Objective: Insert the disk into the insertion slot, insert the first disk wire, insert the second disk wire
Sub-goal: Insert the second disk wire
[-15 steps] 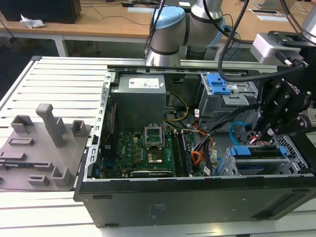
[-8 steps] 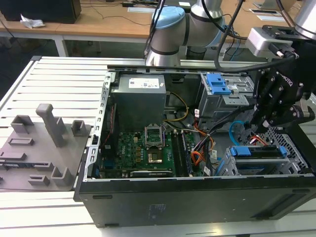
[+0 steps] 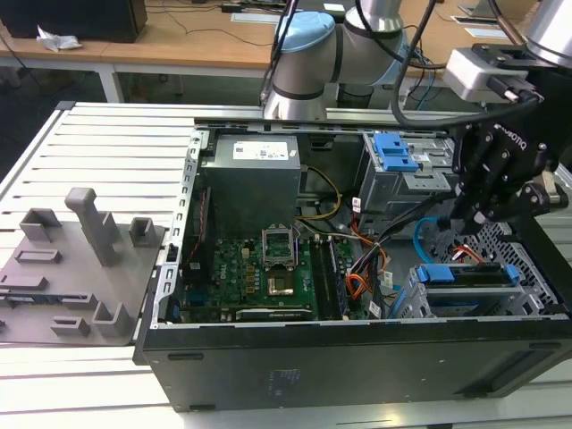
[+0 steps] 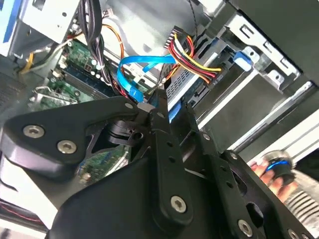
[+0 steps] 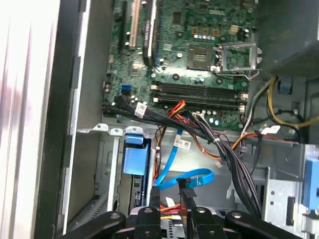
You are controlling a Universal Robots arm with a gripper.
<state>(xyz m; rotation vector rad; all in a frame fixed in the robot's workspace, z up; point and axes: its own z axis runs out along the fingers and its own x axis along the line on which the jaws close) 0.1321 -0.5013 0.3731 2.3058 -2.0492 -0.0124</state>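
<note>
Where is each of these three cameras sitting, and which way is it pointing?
Exterior view: off the arm, looking down from above into the open computer case; the arm and claw show, the claw at the exterior view's right.
First wrist view: on the wrist, looking past the claw at the motherboard.
Second wrist view: on the wrist, looking along the claw toward red and yellow wires.
Both wrist views share the light-blue cable beside the claw.

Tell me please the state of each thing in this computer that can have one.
Case: open, side panel off.
Disk: seated in the slot.
Blue wire: looped, running to the pincer.
Pincer: inside the case, near the disk.
</note>
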